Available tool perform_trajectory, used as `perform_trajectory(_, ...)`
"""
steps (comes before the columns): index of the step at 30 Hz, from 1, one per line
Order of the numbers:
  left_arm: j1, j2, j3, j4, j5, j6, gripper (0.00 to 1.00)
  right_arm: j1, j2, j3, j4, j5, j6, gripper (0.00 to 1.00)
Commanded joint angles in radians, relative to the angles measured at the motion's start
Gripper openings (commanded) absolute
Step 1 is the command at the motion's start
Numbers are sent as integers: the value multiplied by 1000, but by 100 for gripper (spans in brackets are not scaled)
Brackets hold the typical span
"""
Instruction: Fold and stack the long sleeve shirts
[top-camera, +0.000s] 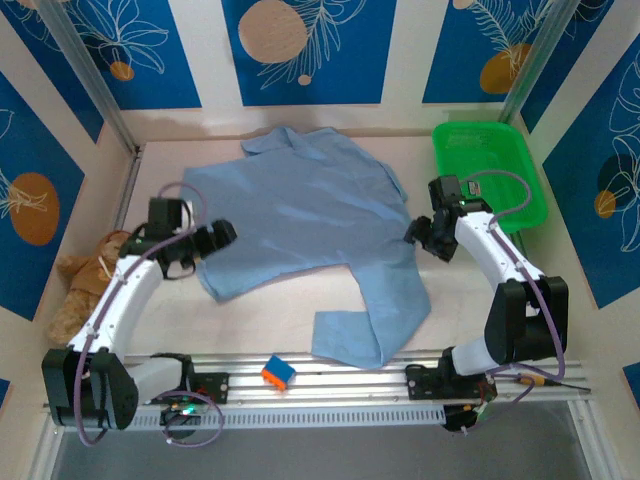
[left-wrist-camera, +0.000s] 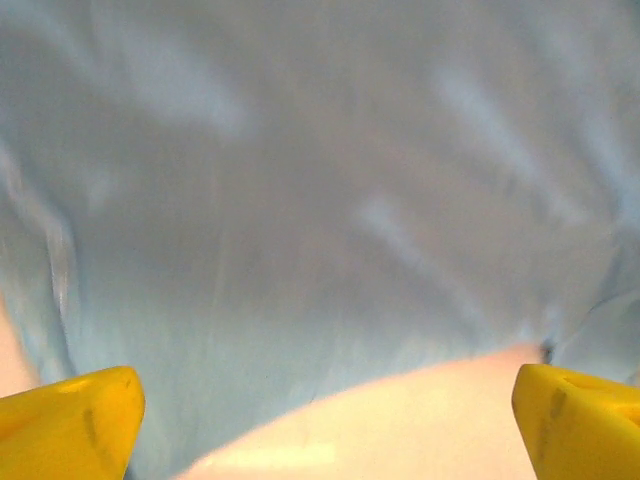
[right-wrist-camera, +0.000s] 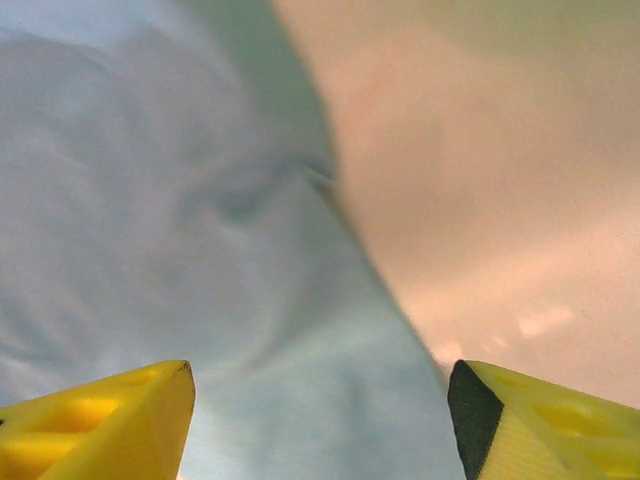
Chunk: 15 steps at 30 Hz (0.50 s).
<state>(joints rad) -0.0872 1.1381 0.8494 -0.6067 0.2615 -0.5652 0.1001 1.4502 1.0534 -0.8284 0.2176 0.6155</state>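
Shirt (top-camera: 300, 215) spread flat on bench (top-camera: 265, 322), centre of frame, collar toward top, one sleeve trailing to lower centre. Left hand (top-camera: 215, 238) at shirt's left edge, fingers wide apart, holding nothing. Right hand (top-camera: 420, 235) at shirt's right edge, likewise spread and empty.

Risks:
- Thin fabric: pinch may miss hem or catch one layer, so fold drags crooked.
- Uneven lift between hands would skew shirt.
- Trailing sleeve could bunch underneath.
- Green basket (top-camera: 490, 170) near right arm: swing may knock it.
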Motion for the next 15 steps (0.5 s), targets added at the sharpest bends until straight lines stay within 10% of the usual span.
perform_trajectory(1, -36, -39, -99, -62, -26, -62, 94, 3, 29, -46, -14, -79, -49, 68)
perform_trajectory(15, -54, -81, -244, -68, -128, -114, 90, 60, 149, -100, 0, -6, -83, 61)
